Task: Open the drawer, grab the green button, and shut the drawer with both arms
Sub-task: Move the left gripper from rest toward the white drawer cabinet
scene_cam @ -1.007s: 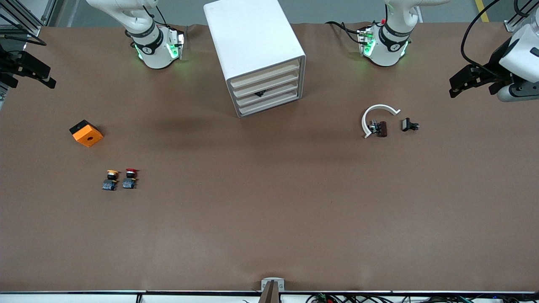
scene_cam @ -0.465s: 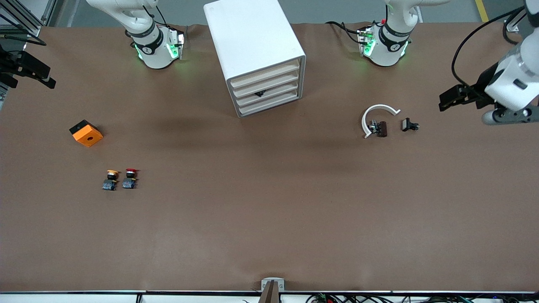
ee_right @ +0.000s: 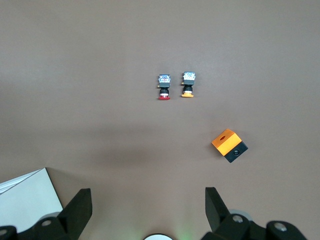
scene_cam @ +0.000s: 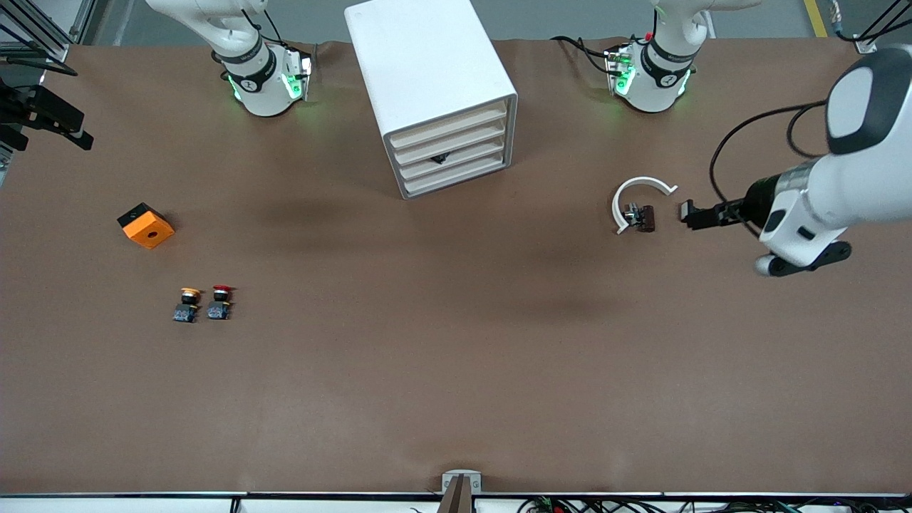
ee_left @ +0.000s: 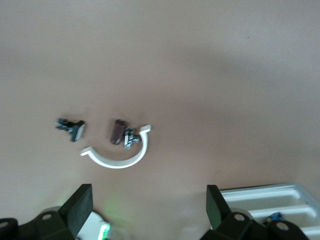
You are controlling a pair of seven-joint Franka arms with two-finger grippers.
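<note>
White cabinet (scene_cam: 427, 85), 4 shut drawers (scene_cam: 451, 152), in all views

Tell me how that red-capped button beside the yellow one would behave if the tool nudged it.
The red-capped button lies on its side, so its round cap would probably let it roll or pivot. It looks small and light, so likely skids on the smooth brown table. It might bump the yellow-capped button close beside it.

No text, label, brand, number or sign is legible on anything here.
</note>
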